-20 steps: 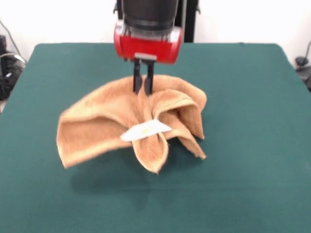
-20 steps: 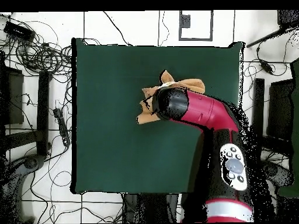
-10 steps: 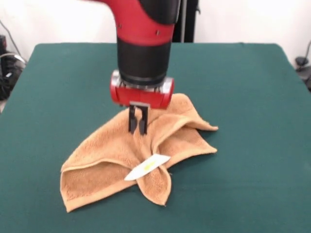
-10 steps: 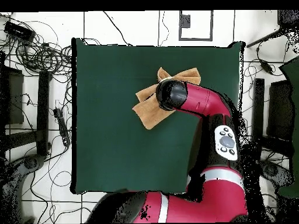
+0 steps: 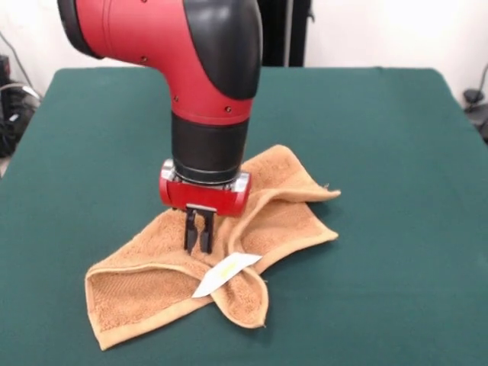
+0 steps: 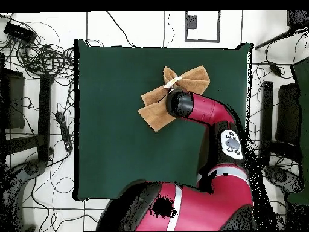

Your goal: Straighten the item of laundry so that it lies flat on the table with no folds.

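Terry cloth, soft and light: the crumpled orange-tan towel [image 5: 229, 252] lies folded on the dark green felt table [image 5: 381, 152], its white tag [image 5: 225, 273] uppermost. Just behind the tag, the black gripper [image 5: 198, 242] pinches a fold. Corners probably offer better holds.

The small orange-tan terry-cloth towel [image 5: 229, 252] under the hand [image 5: 198, 242] looks soft and looped, rough and matt, with a smooth, flat white tag [image 5: 226, 272] of thin fabric or paper just below the hand's dark matt fingers. The large dark green counter [image 5: 396, 191] wears a matt, felt-like cloth. The red and black arm [image 5: 191, 69] above the hand has smooth, slightly glossy plastic shells.
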### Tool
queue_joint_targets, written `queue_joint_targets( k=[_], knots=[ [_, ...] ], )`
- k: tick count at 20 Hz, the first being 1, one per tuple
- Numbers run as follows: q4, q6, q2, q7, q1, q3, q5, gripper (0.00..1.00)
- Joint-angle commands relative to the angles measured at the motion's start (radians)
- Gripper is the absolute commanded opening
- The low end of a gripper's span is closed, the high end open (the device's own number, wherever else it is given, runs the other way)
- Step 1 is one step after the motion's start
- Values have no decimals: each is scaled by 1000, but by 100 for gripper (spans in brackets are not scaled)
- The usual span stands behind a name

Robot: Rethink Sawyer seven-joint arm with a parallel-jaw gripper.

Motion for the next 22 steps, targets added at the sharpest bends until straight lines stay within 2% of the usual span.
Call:
queue_joint_targets(
  k=[1,15,18,22],
  knots=[
    [176,-192,30,191,-12,101,-33,0],
    [486,-185,-206,138,-85,106,-70,0],
    [513,-189,-226,141,-86,98,-76,0],
    [495,-182,-211,131,-92,103,-85,0]
  ],
)
